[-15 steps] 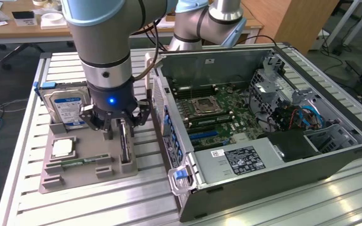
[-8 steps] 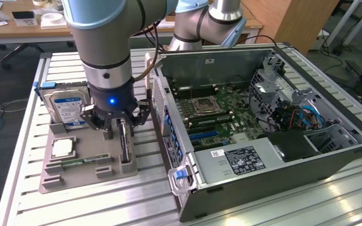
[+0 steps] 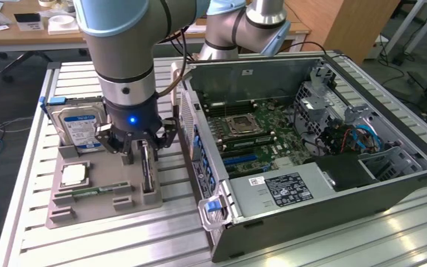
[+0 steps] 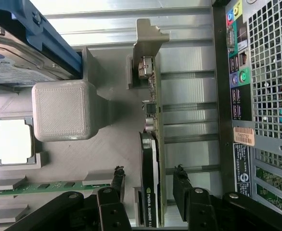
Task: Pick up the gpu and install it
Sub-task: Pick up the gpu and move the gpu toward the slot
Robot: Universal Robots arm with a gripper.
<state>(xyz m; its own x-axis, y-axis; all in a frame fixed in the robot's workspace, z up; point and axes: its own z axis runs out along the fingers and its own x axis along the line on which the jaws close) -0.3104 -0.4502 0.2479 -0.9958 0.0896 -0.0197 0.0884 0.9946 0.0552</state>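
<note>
gpu (image 4: 148, 163) stands on edge in tray (image 4: 117, 149) slot, so I can straddle it.
My gripper (image 4: 148, 175) wide, w/ one finger each side, no contact, nothing held.

Gpu (image 4: 153, 159): cooler face black plastic, semi-gloss; board edge brownish, matt. End bracket (image 4: 148, 38): bare silver metal, satin.
Tray (image 4: 64, 110): grey plastic, matt, finely ribbed texture.
Gripper (image 4: 148, 172): black, matt.
Table (image 3: 124, 239): slatted bare aluminium, brushed, with sheen.
Computer case (image 3: 332, 211), at three o'clock from the tray in the exterior view: dark grey sheet metal, matt; rear panel perforated.
Hard drive (image 3: 78, 127), at eleven o'clock on the tray: silver metal, glossy label.
</note>
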